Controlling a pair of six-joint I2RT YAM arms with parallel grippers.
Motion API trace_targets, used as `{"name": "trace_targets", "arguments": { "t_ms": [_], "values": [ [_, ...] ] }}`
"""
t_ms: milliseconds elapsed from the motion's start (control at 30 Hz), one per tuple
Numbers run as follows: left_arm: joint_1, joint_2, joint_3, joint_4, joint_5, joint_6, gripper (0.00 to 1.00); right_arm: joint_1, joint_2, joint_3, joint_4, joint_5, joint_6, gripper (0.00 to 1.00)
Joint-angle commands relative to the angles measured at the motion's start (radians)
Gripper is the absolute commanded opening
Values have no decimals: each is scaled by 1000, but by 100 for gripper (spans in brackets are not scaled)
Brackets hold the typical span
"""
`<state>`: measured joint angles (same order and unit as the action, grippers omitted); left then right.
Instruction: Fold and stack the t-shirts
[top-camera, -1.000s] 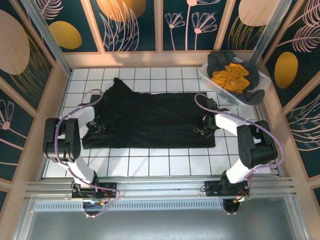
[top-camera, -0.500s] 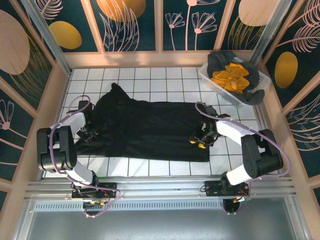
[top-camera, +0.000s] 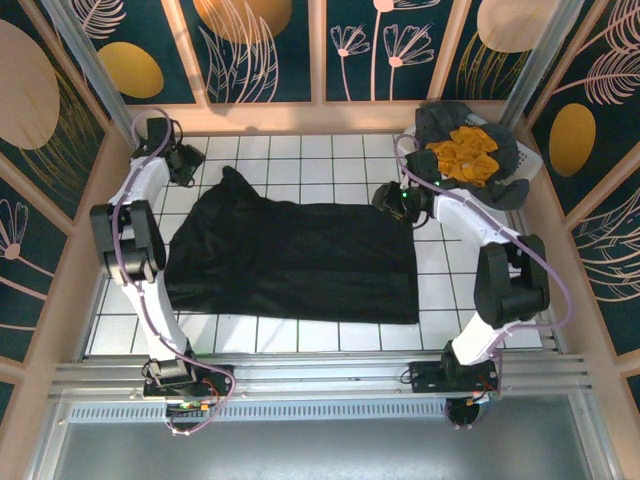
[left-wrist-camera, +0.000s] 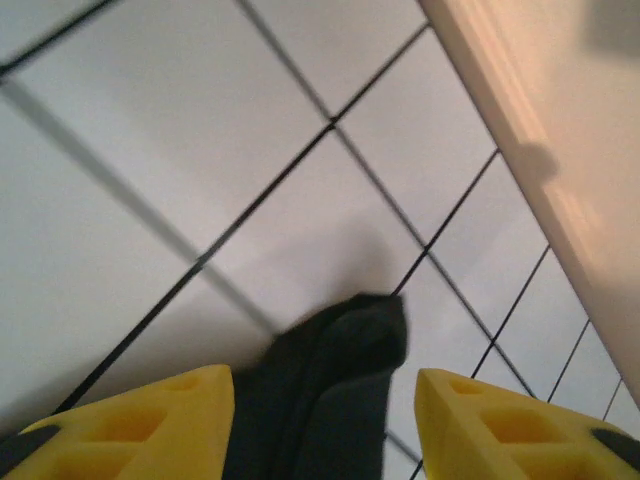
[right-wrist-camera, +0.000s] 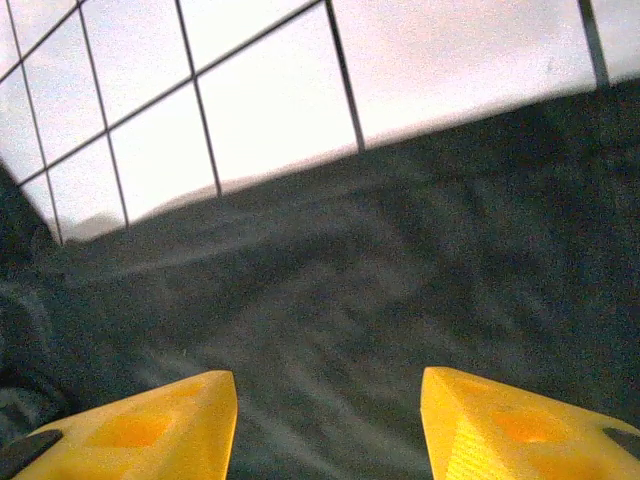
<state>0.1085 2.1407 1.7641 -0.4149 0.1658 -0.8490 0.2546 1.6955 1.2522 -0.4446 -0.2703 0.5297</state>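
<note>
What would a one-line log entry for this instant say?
black shirt spread out | left gripper open, beside its far-left sleeve tip | right gripper open, over its far-right corner | yellow shirt in basket

No readable text, labels or numbers anywhere.

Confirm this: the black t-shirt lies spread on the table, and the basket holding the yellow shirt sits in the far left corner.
The top external view shows the basket holding the yellow shirt in the far right corner; the black t-shirt does lie spread on the table.
</note>
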Motion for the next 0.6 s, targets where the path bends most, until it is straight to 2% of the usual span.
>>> {"name": "trace_targets", "arguments": {
  "t_ms": [0, 100, 200, 333, 500, 567],
  "values": [
    [-19, 119, 134, 27, 96, 96, 54, -27, 63, 98, 6, -21, -34, 53],
    [-40, 203, 216, 61, 155, 117, 56, -33, 94, 144, -7, -23, -33, 53],
    [-62, 286, 313, -6, 124, 161, 58, -33, 110, 159, -9, -30, -21, 53],
    [-72, 332, 330, -34, 107, 184, 57, -32, 116, 150, 0, -35, -7, 53],
    [-73, 338, 290, -42, 77, 198, 51, -32, 129, 150, 4, -44, -5, 53],
    [-73, 337, 287, -41, 75, 201, 45, -31, 133, 154, 4, -46, -4, 53]
  ]
}}
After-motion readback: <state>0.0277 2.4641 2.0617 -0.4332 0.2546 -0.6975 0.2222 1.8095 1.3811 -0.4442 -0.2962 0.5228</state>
